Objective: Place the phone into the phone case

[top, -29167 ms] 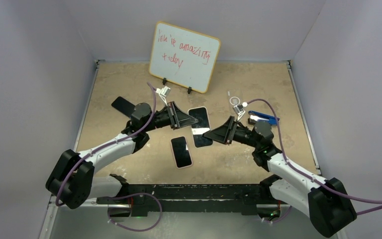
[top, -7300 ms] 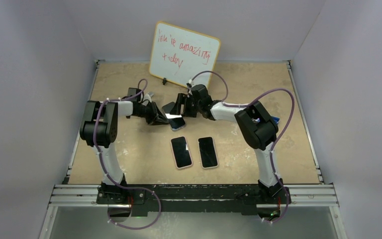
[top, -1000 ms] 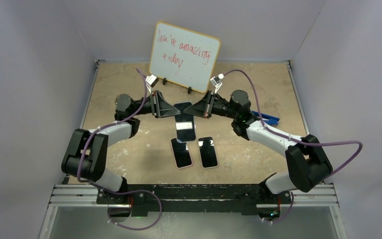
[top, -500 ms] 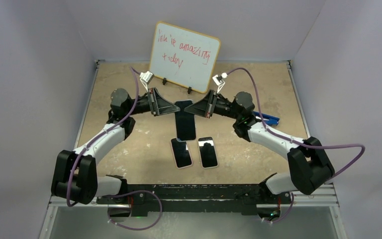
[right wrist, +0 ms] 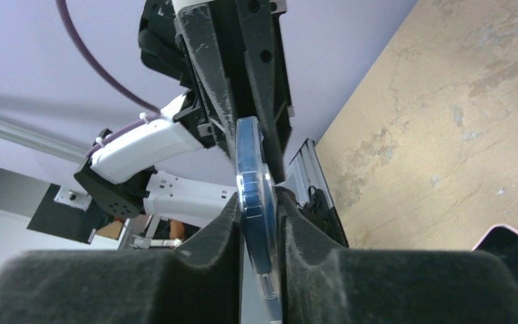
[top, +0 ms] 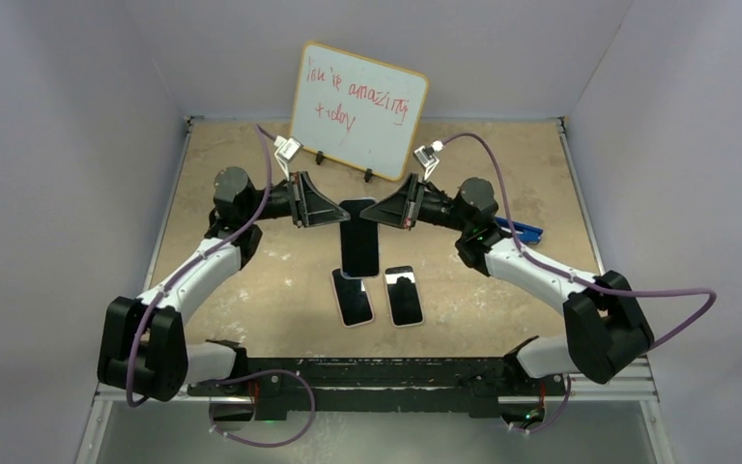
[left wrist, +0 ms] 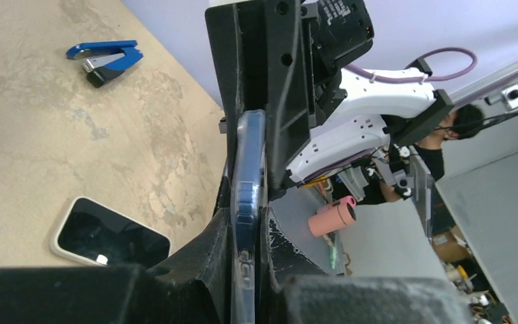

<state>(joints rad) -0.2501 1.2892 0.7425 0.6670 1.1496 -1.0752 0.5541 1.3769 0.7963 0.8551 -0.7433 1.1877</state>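
Observation:
A dark phone [top: 359,237] with a clear case round its blue edge hangs above the middle of the table, held at its upper end from both sides. My left gripper [top: 336,215] is shut on its left edge and my right gripper [top: 379,215] is shut on its right edge. In the left wrist view the cased phone [left wrist: 249,148] stands edge-on between my fingers [left wrist: 246,219]. In the right wrist view the same edge [right wrist: 249,148] is pinched in my right gripper [right wrist: 257,199].
Two more phones lie flat below the held one, a pink-edged one [top: 353,296] and a white-edged one [top: 404,295]. A whiteboard [top: 357,108] stands at the back. A blue stapler [top: 517,230] lies at the right, also in the left wrist view [left wrist: 104,55].
Both grippers keep their hold on the phone. The arms have shifted slightly outward and the phone's screen glare has gone; the phone stays in about the same spot.

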